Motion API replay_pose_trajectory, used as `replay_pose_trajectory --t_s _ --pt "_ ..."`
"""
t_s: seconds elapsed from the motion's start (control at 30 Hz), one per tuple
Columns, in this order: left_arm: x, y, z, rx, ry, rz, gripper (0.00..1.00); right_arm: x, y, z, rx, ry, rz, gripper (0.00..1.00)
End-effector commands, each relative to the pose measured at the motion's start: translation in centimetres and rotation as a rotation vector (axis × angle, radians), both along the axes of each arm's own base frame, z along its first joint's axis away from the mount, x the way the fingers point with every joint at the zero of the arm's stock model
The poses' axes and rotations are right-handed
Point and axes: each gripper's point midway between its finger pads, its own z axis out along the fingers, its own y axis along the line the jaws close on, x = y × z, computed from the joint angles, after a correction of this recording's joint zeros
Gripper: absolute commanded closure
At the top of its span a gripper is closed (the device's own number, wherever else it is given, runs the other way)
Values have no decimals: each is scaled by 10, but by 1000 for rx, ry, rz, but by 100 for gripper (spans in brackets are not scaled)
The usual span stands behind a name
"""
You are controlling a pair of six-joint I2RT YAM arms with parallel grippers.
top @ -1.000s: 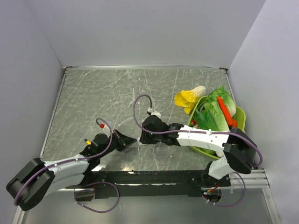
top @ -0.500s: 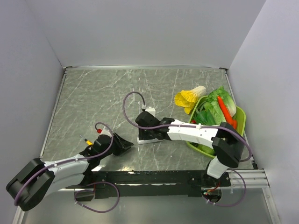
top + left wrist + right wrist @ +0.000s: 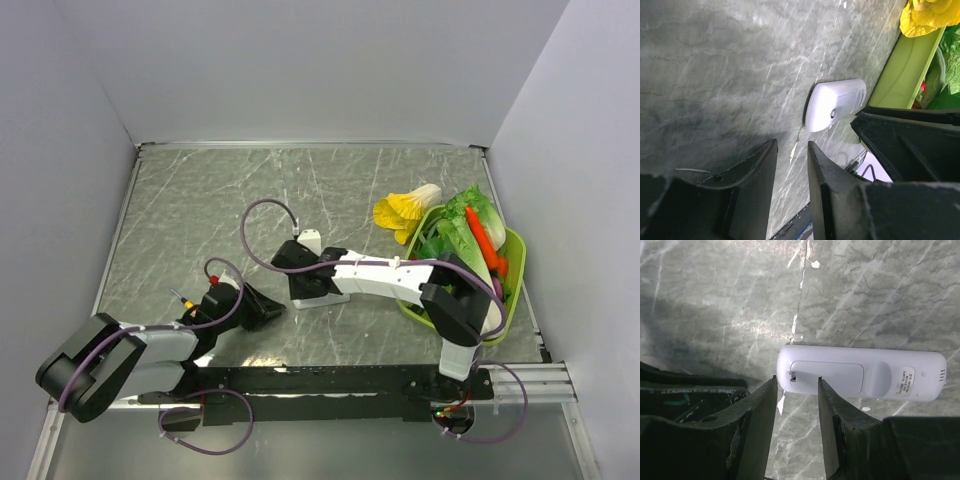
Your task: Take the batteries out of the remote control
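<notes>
The remote control is a slim white bar lying flat on the marbled table, back side up, with its battery cover closed. In the top view the remote control lies just under my right gripper. My right gripper is open, its tips at the remote's left end by the cover notch, with nothing between them. My left gripper sits a little left of the remote. In the left wrist view, this left gripper is open and empty, pointing at the remote's end. The batteries are hidden.
A green basket full of vegetables stands at the right edge, with a yellow leafy vegetable beside it. A small yellow-orange stick lies by the left arm. Grey walls close in the table on three sides.
My left gripper has opened from shut and drawn back slightly to the left. My right arm has tilted its gripper, the tips still at the remote's left end.
</notes>
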Motion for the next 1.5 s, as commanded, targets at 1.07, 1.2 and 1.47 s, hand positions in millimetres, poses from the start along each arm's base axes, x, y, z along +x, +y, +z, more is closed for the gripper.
replay_pose_trajectory --t_s 1.07,1.2,1.47 --pt "-26 22 -30 55 81 24 59 -5 -5 -17 -233 -50 17 56" --pt "-26 22 -30 54 82 23 59 -3 -5 -20 -236 -56 20 56" --pt "-27 23 -30 53 79 27 59 0 -2 -20 -241 -69 24 57"
